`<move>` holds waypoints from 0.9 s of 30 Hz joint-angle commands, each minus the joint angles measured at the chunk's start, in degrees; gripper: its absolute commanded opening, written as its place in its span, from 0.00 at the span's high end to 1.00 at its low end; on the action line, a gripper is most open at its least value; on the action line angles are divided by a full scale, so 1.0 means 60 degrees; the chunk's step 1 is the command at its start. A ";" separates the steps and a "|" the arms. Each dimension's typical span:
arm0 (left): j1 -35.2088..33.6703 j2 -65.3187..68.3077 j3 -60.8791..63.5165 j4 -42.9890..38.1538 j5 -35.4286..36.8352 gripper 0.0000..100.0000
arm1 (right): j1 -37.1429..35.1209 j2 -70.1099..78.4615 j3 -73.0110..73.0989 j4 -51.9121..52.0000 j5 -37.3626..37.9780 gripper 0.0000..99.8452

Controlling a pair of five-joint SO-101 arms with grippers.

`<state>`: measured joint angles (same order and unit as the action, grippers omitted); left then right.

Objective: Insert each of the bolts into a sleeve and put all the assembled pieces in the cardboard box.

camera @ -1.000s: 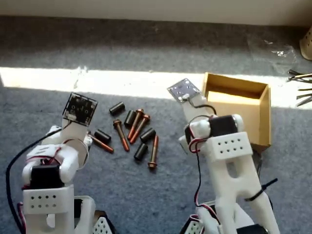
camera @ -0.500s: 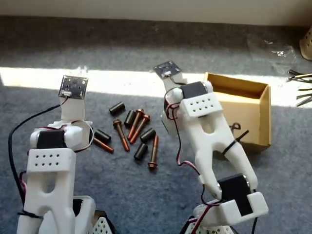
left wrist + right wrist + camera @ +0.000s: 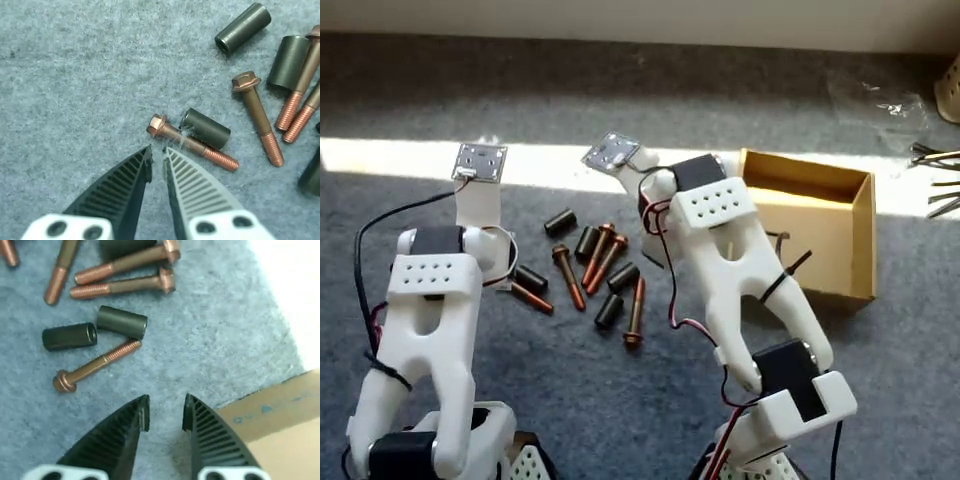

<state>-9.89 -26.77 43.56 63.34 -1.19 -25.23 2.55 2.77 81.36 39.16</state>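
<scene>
Left gripper (image 3: 157,151) hangs low over the grey carpet (image 3: 75,60), jaws parted by a sliver and clasping nothing, tips just beside the hex head of the nearest bolt (image 3: 192,145). That bolt lies flat, a dark sleeve (image 3: 205,129) touching its shank. Past it a second bolt (image 3: 257,117) lies on its own, with a far sleeve (image 3: 243,27) well apart from the gripper.

Over to the right gripper (image 3: 166,412): jaws wider apart, empty, poised above bare carpet between a lone bolt (image 3: 95,367) and the wall of the cardboard box (image 3: 280,425). Near that bolt's threaded end, an open-ended sleeve (image 3: 70,336) and a tilted sleeve (image 3: 122,321) lie close together.

From the high view, every bolt and sleeve lies loose on the carpet between the two arms, while the box sits open-topped on the far side of the right arm, at the edge of a bright sunlit strip (image 3: 550,165)
</scene>
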 commanded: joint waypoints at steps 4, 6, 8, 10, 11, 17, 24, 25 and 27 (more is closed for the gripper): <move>-0.0212 0.0462 -0.0330 -0.0220 0.0088 0.94 | -0.0725 -0.0066 -0.0432 -0.0007 0.2374 0.89; -0.0652 0.0564 -0.0271 -0.0396 0.0103 0.94 | -0.0901 -0.0037 -0.0432 -0.0022 0.3018 0.89; -0.1136 0.0652 -0.0256 -0.0659 0.0117 0.94 | -0.1048 -0.0007 -0.0432 -0.0081 0.3590 0.89; -0.1634 0.0755 -0.0256 -0.0791 0.0117 0.94 | -0.1106 -0.0007 -0.0374 -0.0564 0.4044 0.89; -0.1839 0.0784 -0.0256 -0.0864 0.0117 0.94 | -0.1092 -0.0007 -0.0256 -0.0916 0.4234 0.89; -0.2322 0.1399 -0.0330 -0.0996 0.0117 0.94 | -0.1106 0.0007 0.1048 -0.3114 0.4762 0.89; -0.2542 0.2000 -0.0330 -0.1773 0.0132 0.84 | -0.1253 -0.0007 0.2322 -0.4374 0.4777 0.89; -0.2557 0.2000 -0.0330 -0.1773 0.0132 0.83 | -0.1341 0.0007 0.2381 -0.4388 0.4777 0.89; -0.2571 0.2000 -0.0344 -0.1773 0.0132 0.80 | -0.1487 0.0007 0.2425 -0.4403 0.4777 0.89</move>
<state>-24.57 -14.55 43.47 53.58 -0.75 -32.70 2.99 17.63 56.31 67.30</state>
